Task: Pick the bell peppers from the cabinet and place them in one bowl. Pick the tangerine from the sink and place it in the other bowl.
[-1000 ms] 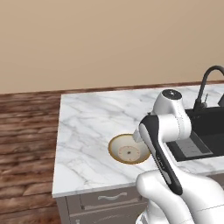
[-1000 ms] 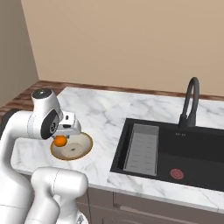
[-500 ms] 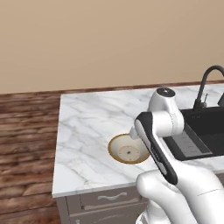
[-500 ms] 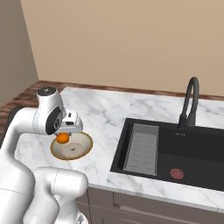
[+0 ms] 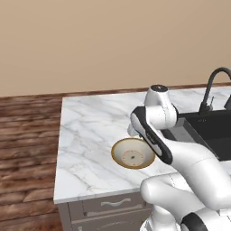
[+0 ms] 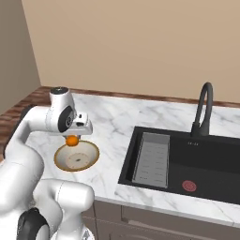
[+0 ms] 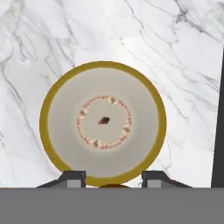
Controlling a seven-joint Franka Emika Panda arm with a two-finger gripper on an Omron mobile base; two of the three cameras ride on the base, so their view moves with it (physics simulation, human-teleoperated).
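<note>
Franka arm (image 5: 180,158): glossy white rounded shell segments, fat tubular links. Black band runs diagonally along the forearm link facing the left base camera. Dark grey disc cap on the top joint, another dark round joint face on the side in the right base view. Gripper (image 6: 73,136) body is a white boxy block; finger tips (image 7: 72,178) small, dark grey, flat-topped.

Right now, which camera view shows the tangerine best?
The right base view: the tangerine hangs in the claw above the tan bowl. The hand view catches an orange sliver; in the left base view the arm covers it.
</note>
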